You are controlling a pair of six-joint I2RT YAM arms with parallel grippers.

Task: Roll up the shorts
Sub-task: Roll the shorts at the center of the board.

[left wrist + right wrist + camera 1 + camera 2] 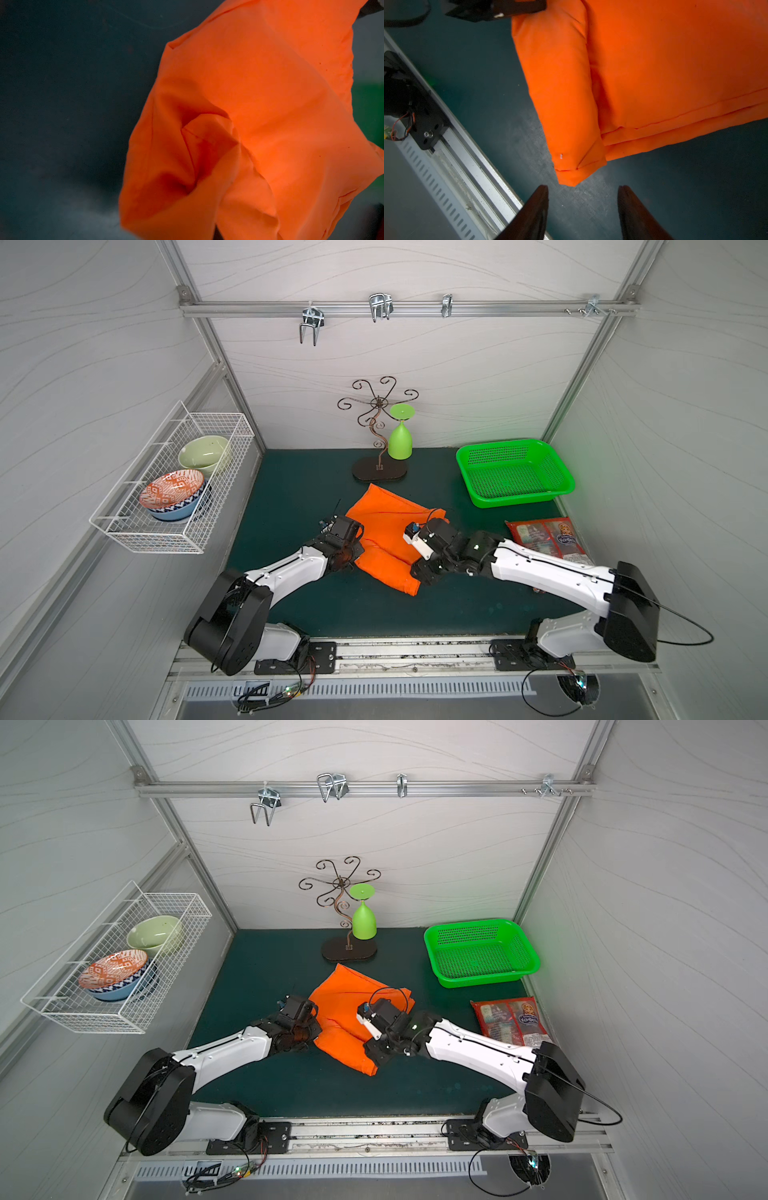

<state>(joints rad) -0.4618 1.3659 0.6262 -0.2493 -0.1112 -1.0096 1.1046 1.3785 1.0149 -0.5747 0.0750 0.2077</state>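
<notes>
You are early in the rolling. The shorts [390, 531] lie folded mid-counter [299, 489], with one thick turn formed along the side nearest the near edge. Your left pincer [517, 8] is closed on cloth at one end of that roll. Your right pincer [583, 191] stands open and empty, just short of the other end. Next, I judge, you must take that free corner and turn both ends evenly toward the far edge. The green basket [519, 500] at the far right corner is empty. The wire basket [137, 543] on the left wall holds three bowls.
</notes>
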